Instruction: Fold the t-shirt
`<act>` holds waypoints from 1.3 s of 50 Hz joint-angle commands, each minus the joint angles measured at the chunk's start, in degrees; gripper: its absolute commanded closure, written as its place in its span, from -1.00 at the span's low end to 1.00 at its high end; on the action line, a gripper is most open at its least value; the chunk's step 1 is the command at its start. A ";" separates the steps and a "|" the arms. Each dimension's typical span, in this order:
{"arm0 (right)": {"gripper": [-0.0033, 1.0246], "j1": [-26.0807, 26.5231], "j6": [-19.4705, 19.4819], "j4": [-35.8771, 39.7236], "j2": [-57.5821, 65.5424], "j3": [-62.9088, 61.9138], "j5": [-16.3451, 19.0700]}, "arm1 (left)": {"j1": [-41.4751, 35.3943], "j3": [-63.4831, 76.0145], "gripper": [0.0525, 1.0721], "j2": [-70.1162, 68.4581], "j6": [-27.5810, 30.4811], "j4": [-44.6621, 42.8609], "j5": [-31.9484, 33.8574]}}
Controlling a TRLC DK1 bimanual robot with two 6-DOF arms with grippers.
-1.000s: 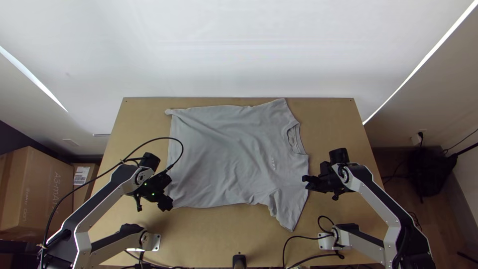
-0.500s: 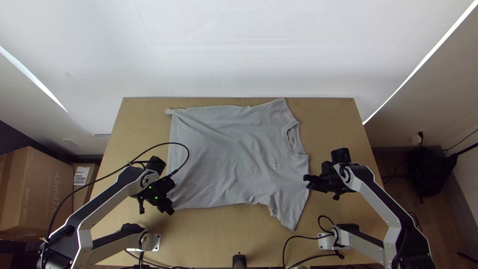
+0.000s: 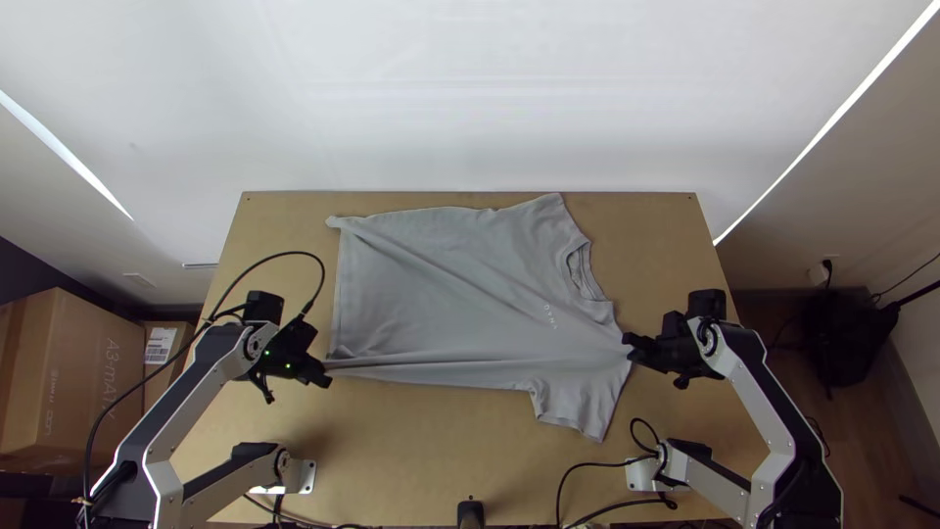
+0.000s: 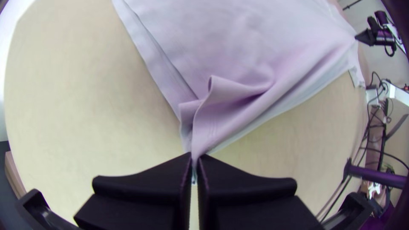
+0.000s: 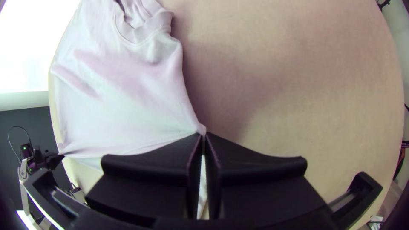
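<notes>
The grey t-shirt point(image 3: 460, 294) lies mostly spread on the table, collar toward the right, with its near side pulled taut between the grippers. At its lower left corner is my left gripper point(image 3: 326, 370); the left wrist view has the left gripper point(image 4: 194, 164) shut on a pinched corner of the t-shirt point(image 4: 238, 55). My right gripper point(image 3: 630, 349) is at the shoulder edge below the collar. In the right wrist view, the right gripper point(image 5: 203, 142) is shut on a gathered bit of the t-shirt point(image 5: 123, 102). The near sleeve hangs or lies toward the table's front.
The wooden table point(image 3: 421, 451) extends around the shirt. Black cables point(image 3: 578, 468) run along its near edge by the arm bases, beside a small dark device point(image 3: 470, 511). Cardboard boxes point(image 3: 73, 377) stand left of the table, a black bag point(image 3: 847, 333) right of it.
The left gripper has moved left and a little up the picture, the right gripper to the right. Between them the shirt's near side has drawn taut and shifted away from the near edge.
</notes>
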State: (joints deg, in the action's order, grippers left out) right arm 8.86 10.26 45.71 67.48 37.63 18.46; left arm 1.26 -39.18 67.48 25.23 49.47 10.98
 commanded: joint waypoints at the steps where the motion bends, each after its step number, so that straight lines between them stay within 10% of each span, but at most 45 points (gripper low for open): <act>1: 0.95 1.68 -2.79 0.17 -2.27 2.10 -2.55 | 1.20 -2.22 0.95 -0.95 -3.44 -2.80 -0.52; 23: 0.95 -2.89 -1.56 -0.71 -7.54 24.34 -2.55 | -0.47 -26.12 0.95 -4.47 -29.45 -10.89 -0.88; 65: 0.95 2.83 2.04 -19.87 21.37 85.60 -7.38 | 0.24 -50.56 0.95 -1.04 -28.93 -42.09 -14.94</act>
State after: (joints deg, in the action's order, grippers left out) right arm 8.67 10.68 27.86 86.76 116.71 17.15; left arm -0.64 -86.00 65.01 -4.89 10.94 1.45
